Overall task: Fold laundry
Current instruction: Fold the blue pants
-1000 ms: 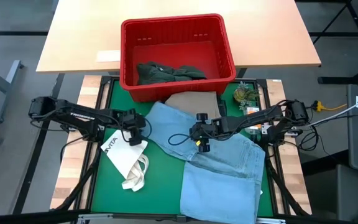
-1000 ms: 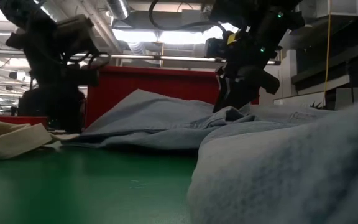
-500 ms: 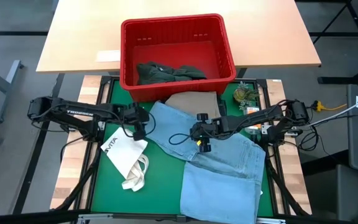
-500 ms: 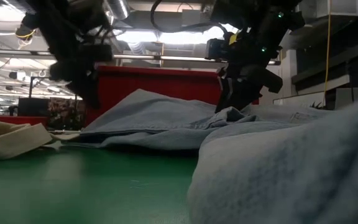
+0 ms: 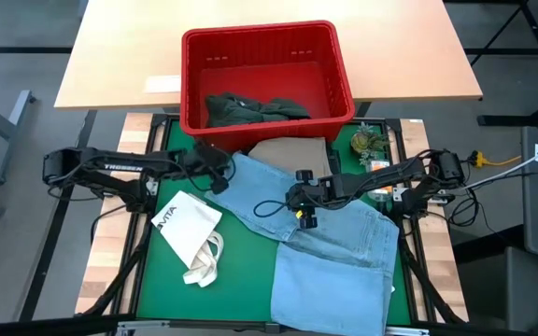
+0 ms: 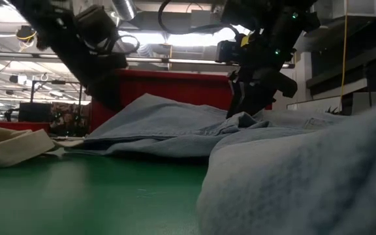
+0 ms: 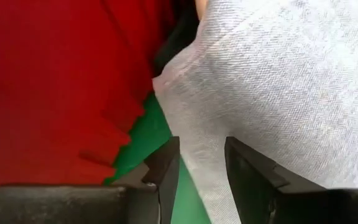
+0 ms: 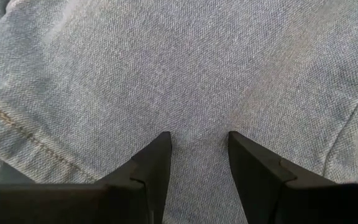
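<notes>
Green mat (image 5: pixel 250 280) on slatted table, pale wooden tabletop (image 5: pixel 120 56) beyond; workshop ceiling lights behind. Light blue jeans (image 5: pixel 330 257) spread across mat centre and right. Red basket (image 5: pixel 339 65) holding dark green garment (image 5: pixel 250 107); beige piece (image 5: pixel 288 149) alongside. Left gripper (image 5: pixel 220 177) at jeans' corner, parted. Right gripper (image 5: pixel 303 213) parted, pressing denim. White tote bag (image 5: pixel 190 229) left.

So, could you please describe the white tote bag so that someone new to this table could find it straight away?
Start at the red basket at the far edge of the green mat. Come toward the near edge on the left arm's side, beside the light blue jeans. The white tote bag lies flat there: the only white cloth, with black lettering at one corner and cream loop handles.
</notes>
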`<move>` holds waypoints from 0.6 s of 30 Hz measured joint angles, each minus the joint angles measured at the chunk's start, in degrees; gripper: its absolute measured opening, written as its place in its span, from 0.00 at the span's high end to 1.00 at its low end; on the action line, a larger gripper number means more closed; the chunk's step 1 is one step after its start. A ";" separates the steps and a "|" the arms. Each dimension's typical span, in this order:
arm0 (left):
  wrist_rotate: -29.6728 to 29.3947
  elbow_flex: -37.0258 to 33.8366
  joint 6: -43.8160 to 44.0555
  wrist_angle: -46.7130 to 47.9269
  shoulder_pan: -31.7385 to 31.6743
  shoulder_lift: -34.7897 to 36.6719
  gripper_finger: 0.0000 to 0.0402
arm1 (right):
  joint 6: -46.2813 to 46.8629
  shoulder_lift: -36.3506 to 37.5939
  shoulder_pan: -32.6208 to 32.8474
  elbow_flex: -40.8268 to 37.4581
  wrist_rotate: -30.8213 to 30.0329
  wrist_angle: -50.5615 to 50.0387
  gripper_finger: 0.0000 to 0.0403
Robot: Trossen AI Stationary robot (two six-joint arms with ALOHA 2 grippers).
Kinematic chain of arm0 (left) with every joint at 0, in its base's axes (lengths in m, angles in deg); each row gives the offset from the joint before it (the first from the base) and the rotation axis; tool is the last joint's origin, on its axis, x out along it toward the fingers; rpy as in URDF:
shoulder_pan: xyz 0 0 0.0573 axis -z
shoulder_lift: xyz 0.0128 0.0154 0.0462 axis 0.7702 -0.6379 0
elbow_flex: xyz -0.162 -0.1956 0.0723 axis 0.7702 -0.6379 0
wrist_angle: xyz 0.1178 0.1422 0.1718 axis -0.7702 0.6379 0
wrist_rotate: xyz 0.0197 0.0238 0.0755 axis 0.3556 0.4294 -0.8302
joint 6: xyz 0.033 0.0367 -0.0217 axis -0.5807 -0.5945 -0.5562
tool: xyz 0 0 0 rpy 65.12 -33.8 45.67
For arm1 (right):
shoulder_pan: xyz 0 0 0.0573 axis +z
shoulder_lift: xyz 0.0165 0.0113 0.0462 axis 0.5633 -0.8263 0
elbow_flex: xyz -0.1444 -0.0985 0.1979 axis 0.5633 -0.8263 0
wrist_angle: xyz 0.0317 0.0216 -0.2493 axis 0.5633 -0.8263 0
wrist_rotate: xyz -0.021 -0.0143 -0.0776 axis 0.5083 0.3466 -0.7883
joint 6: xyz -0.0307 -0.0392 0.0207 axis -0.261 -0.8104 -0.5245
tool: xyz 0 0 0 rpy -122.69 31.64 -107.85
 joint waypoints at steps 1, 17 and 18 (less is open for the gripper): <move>0.25 -1.12 0.38 -2.00 -0.23 -0.15 0.69 | 0.00 0.00 0.00 0.00 0.02 0.01 0.60; 0.06 -10.41 3.27 -11.36 -3.83 -3.80 0.69 | -0.01 -0.02 0.00 0.00 0.07 -0.23 0.60; 1.05 -9.76 4.00 -11.06 -3.82 -3.04 0.69 | -0.02 -0.02 0.01 0.00 0.09 -0.31 0.60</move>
